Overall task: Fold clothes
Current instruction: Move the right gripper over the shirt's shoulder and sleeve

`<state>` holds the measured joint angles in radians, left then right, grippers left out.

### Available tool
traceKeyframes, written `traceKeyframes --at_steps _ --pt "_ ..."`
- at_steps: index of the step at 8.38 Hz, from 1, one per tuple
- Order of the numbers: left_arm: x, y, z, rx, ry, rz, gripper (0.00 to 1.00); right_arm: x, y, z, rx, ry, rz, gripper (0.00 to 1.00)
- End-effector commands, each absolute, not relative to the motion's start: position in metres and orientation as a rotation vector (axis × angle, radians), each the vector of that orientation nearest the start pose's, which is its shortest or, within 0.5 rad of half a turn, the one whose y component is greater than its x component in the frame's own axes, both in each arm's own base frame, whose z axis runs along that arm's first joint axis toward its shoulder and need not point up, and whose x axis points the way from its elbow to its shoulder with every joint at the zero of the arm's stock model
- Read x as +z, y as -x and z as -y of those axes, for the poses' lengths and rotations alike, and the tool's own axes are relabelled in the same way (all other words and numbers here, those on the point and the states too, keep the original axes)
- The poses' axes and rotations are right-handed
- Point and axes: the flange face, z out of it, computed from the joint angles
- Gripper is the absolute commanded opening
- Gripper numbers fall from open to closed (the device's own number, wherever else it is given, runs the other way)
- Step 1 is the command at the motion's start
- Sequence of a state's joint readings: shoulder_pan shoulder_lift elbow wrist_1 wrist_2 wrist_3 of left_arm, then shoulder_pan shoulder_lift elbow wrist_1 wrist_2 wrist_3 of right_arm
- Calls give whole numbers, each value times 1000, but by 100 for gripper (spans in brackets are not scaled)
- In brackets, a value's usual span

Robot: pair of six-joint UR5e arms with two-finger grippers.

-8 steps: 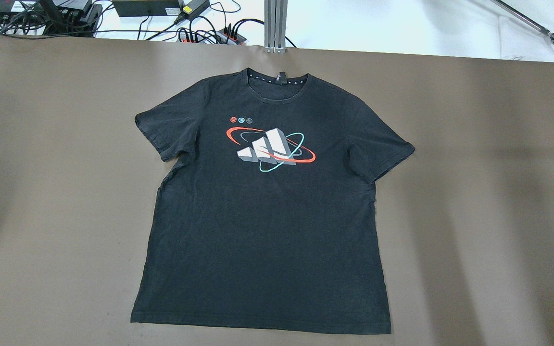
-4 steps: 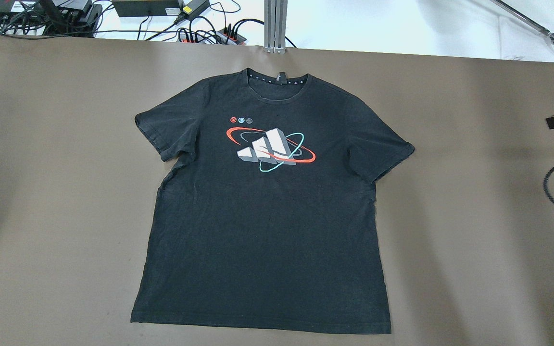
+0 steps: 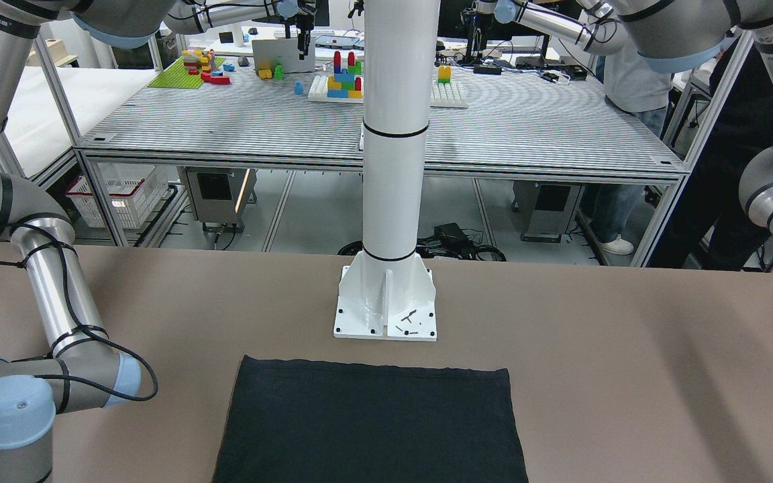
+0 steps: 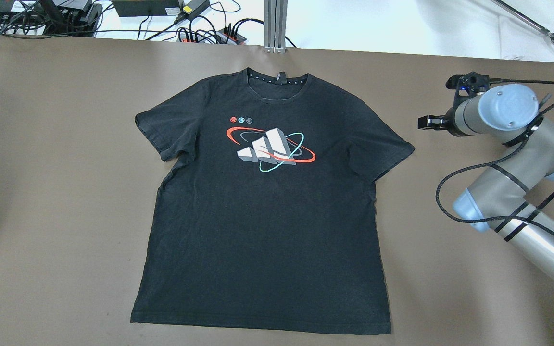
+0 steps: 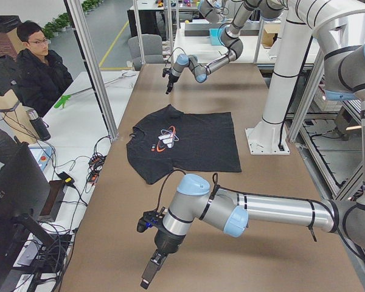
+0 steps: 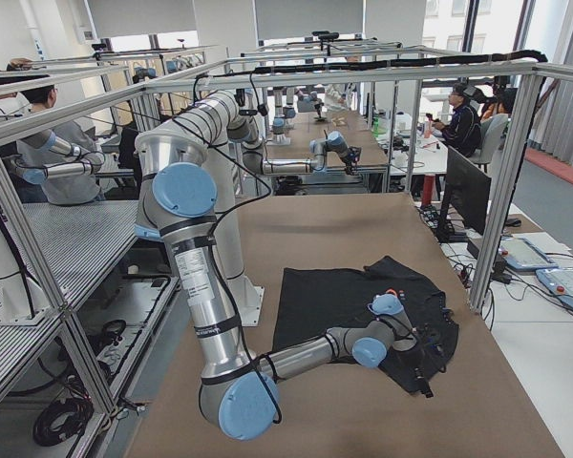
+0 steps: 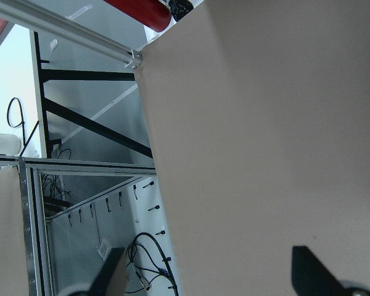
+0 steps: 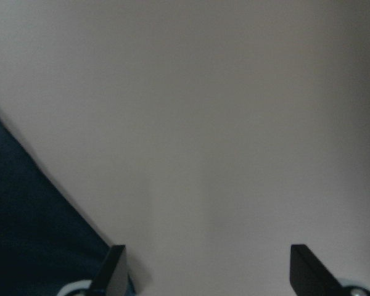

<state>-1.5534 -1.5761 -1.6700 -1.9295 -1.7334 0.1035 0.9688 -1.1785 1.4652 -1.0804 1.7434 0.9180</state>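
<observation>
We see the clothes (image 4: 262, 216), a single black T-shirt, spread flat and face up in the middle of the brown worktop (image 4: 56, 192). Its collar points to the far edge and its hem lies toward the robot. A red, white and teal graphic (image 4: 270, 149) sits on the chest. In the front-facing view the hem lies near the base plate (image 3: 386, 315) of the white pole (image 3: 393, 134), with a strip of bare worktop between them.

The right claw (image 8: 209, 271) hangs over bare worktop just beside the shirt's right sleeve. Its fingers are spread wide, nothing is between them, and a dark corner of fabric shows at the lower left of its wrist view. The left claw (image 7: 213, 274) is likewise spread and empty. It is over the worktop's left end, well apart from the shirt.

Beyond the far edge we see cables (image 4: 209, 33) on a white surface. Behind the robot stands a slatted bench (image 3: 527, 134) carrying coloured building blocks (image 3: 343, 74). A person (image 5: 39, 67) sits to the side among aluminium frames.
</observation>
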Motion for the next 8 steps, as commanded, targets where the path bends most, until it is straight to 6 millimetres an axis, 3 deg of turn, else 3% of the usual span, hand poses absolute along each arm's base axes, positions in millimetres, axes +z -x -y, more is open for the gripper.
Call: traceKeyframes --at_steps 1,6,8 --pt "590 108 527 149 -468 -142 94 466 338 639 243 -443 708 84" --pt "586 103 529 152 -474 -162 94 472 348 633 228 -430 704 69" --pt "586 101 530 154 -474 -165 94 469 352 627 219 -431 713 45"
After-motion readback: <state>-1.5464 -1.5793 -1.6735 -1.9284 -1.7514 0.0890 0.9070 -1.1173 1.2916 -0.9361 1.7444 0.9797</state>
